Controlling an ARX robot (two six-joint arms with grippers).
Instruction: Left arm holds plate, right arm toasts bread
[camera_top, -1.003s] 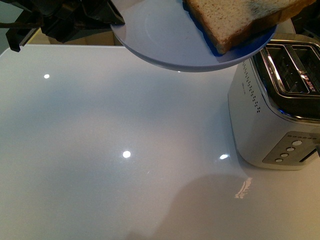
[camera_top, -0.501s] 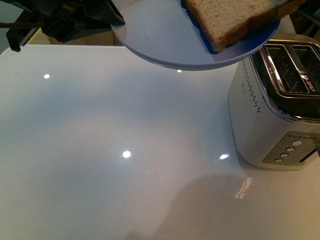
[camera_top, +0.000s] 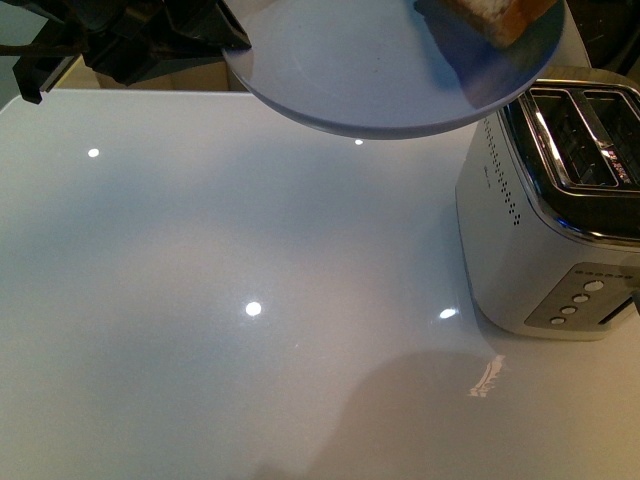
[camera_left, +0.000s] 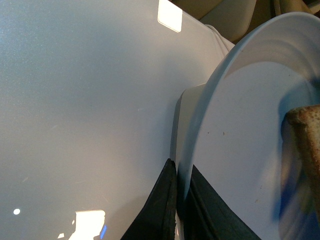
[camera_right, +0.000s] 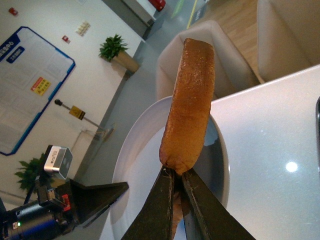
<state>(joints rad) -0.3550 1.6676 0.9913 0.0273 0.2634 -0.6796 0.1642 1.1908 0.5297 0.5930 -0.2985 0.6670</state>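
Note:
The pale blue-grey plate (camera_top: 360, 70) hangs above the table at the top of the front view. My left gripper (camera_top: 225, 35) is shut on its left rim, and in the left wrist view the dark fingers (camera_left: 177, 200) pinch that rim (camera_left: 200, 130). The bread (camera_right: 190, 105) stands on edge, clear above the plate (camera_right: 135, 165), crust towards the camera. My right gripper (camera_right: 177, 175) is shut on its lower end. From the front only one corner of the bread (camera_top: 500, 15) shows at the top edge, and the right gripper is out of view.
A white and chrome toaster (camera_top: 520, 220) with two open slots stands at the right, just below the plate's right rim. The glossy white table (camera_top: 250, 300) stretches across the front and left. Chairs and an office floor lie beyond the table.
The bread has risen off the plate and tilted up on edge, leaving the front view almost entirely. The plate and left gripper have stayed still.

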